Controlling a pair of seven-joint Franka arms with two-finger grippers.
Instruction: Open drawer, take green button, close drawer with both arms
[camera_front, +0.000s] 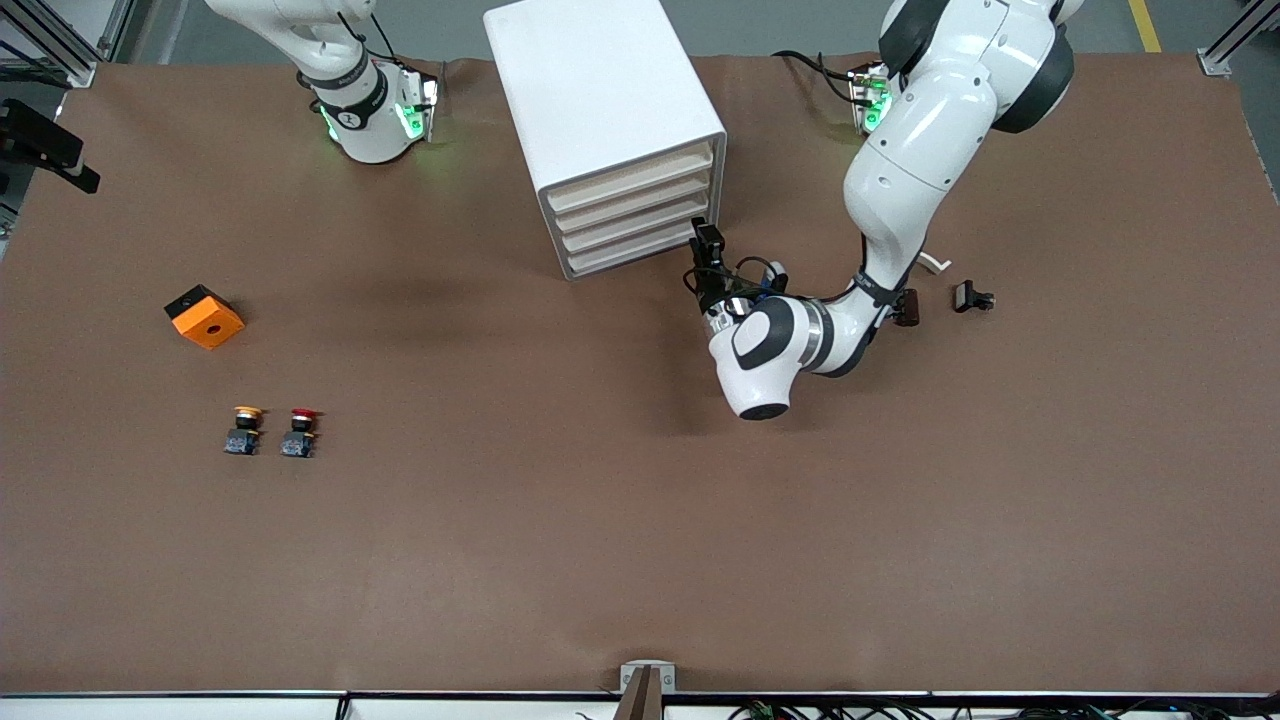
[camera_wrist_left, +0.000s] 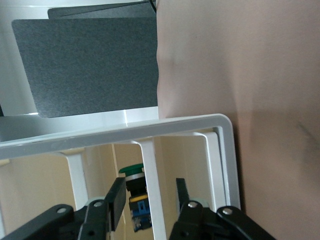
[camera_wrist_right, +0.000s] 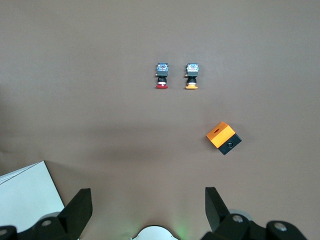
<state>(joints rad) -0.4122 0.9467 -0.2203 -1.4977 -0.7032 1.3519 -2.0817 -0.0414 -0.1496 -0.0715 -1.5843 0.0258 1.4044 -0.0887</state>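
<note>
Your right gripper (camera_wrist_right: 145, 210) waits with fingers spread above the table's (camera_front: 600, 520) robot-side edge. Toward that end lie an orange box (camera_front: 204, 317), a yellow button (camera_front: 244, 429) and a red button (camera_front: 299, 432). Mid-edge stands the cabinet (camera_front: 600, 110); your left gripper (camera_wrist_left: 149, 200), fingers apart, faces its second-lowest drawer (camera_front: 640, 256), where the green button (camera_wrist_left: 134, 192) shows.

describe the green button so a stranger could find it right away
Start at the white cabinet in the middle of the table. The left gripper sits at its second-lowest drawer, and the left wrist view shows the green button inside. Its cap is green; the two loose buttons on the table are red and yellow.
</note>
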